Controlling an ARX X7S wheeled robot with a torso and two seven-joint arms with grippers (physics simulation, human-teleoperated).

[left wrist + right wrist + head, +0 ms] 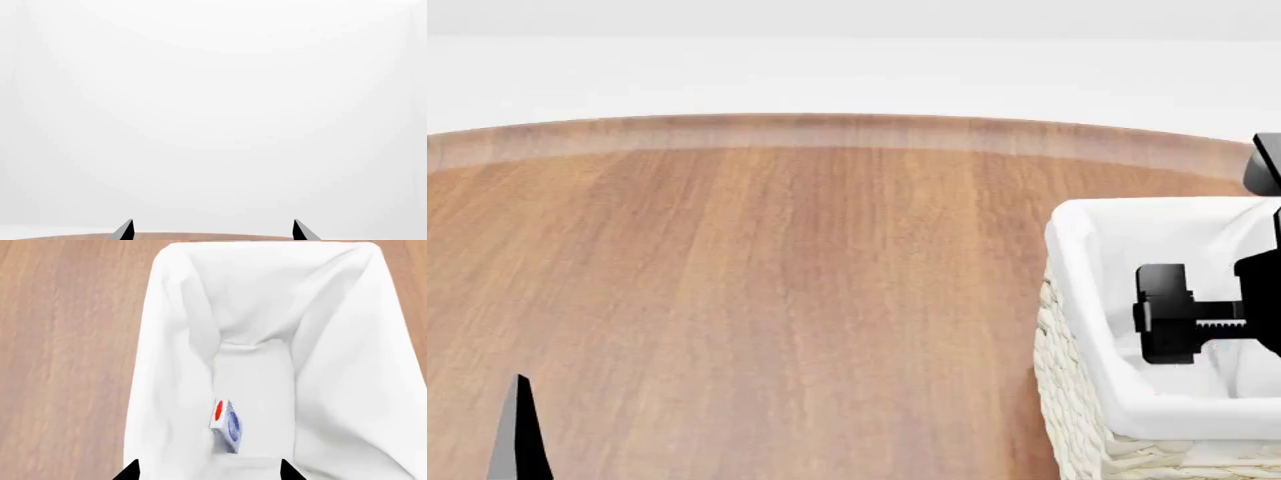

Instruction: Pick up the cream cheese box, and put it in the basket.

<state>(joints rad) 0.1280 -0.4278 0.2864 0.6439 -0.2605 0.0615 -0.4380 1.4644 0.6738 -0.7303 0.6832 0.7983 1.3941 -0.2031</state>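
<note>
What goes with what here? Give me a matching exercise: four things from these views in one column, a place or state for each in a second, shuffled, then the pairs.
Things:
1. cream cheese box
2. basket
3. right gripper
4. left gripper

Places or states:
A. stands on the wooden table at the right of the head view
B. open, with only a blank white background ahead
C. lies tilted on the white liner inside the basket
D. open, above the basket's inside

Pairs: 1-C, 2-A, 3-D, 4-B

Bare table (761, 300) lies wide left of the basket (1081, 420), whose open top is partly taken by the right gripper (208, 471) above the cream cheese box (225, 424)
</note>
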